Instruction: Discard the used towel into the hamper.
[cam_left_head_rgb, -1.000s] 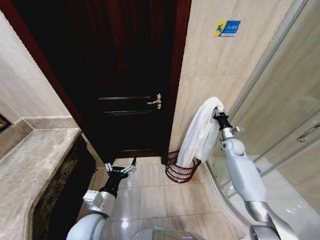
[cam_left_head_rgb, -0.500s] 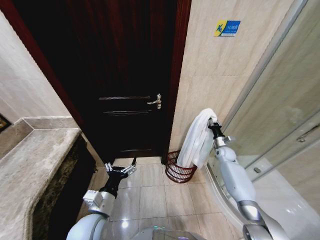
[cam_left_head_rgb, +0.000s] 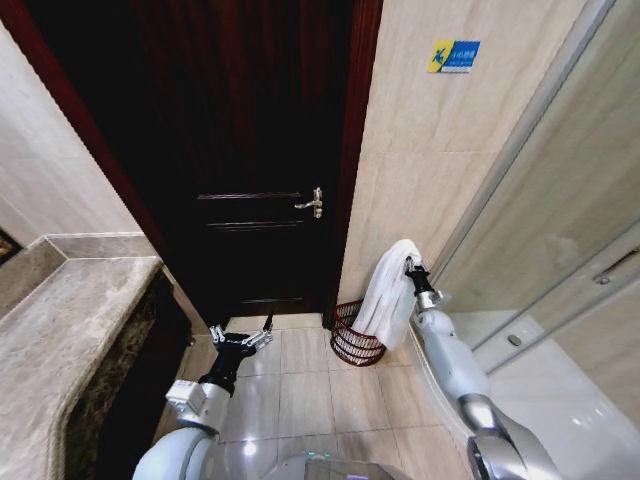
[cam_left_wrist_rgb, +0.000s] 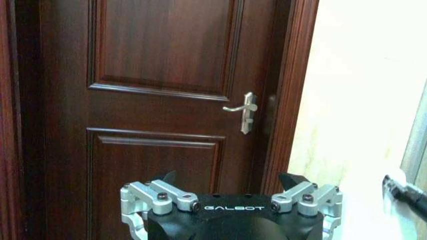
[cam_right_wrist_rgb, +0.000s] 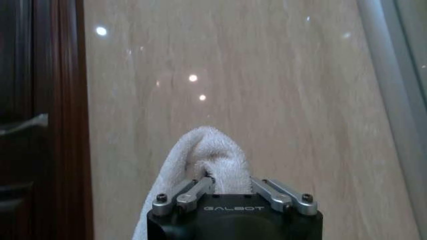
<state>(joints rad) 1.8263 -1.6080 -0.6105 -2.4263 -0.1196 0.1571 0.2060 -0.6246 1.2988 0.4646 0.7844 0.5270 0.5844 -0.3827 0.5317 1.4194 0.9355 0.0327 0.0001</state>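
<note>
A: Right gripper (cam_left_head_rgb: 407, 264) clamped on the white towel (cam_left_head_rgb: 385, 295), hanging over the hamper (cam_left_head_rgb: 352, 340) by the tiled wall (cam_left_head_rgb: 420, 150).

B: Left gripper (cam_left_head_rgb: 242, 336) spread open, low before the dark door (cam_left_head_rgb: 250, 150).

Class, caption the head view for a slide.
Right claw holds white towel over wicker hamper.

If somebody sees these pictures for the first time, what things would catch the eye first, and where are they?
First the white towel, hanging from the right gripper, which is shut on its top fold just above the reddish-brown wicker hamper on the floor by the tiled wall. Next the tall dark wooden door with its metal handle, straight ahead. The left gripper waits low and open in front of the door.
</note>
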